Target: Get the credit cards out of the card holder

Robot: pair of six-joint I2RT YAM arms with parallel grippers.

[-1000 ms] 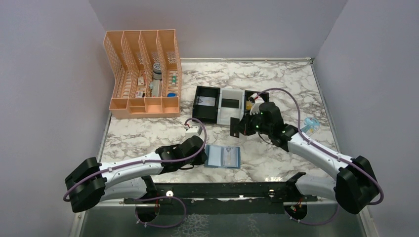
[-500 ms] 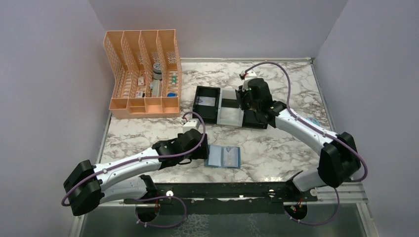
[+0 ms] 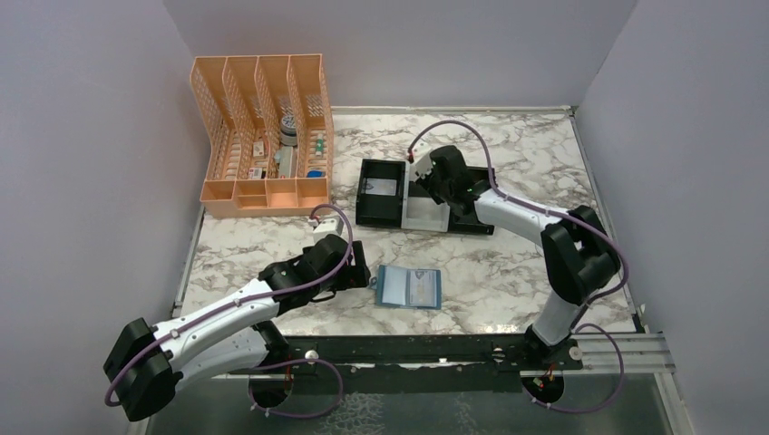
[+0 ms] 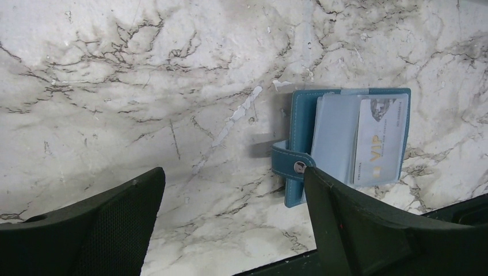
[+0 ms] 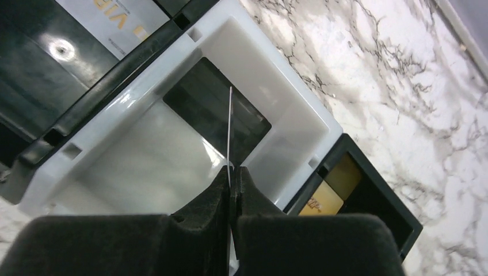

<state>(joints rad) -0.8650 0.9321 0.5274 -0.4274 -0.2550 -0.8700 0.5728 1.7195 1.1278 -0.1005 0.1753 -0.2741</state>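
The teal-blue card holder (image 3: 408, 287) (image 4: 302, 135) lies open on the marble with a silver credit card (image 4: 380, 141) in its pocket. My left gripper (image 3: 360, 272) (image 4: 232, 175) stands open just left of it, with nothing between its fingers. My right gripper (image 3: 428, 177) (image 5: 231, 169) is shut on a thin credit card (image 5: 229, 132) seen edge-on, held upright over the white middle compartment of the tray (image 3: 377, 217) (image 5: 293, 103). A black card (image 5: 201, 103) lies flat in that compartment. A silver card (image 3: 379, 187) (image 5: 115, 17) lies in the left compartment and a gold card (image 5: 328, 198) in the right one.
An orange mesh desk organizer (image 3: 263, 136) with small items stands at the back left. Grey walls close the table in on three sides. The black mounting rail (image 3: 408, 349) runs along the near edge.
My left gripper opened and drew back to the left, off the card holder. My right arm carried its card from in front of the tray to above the middle compartment.
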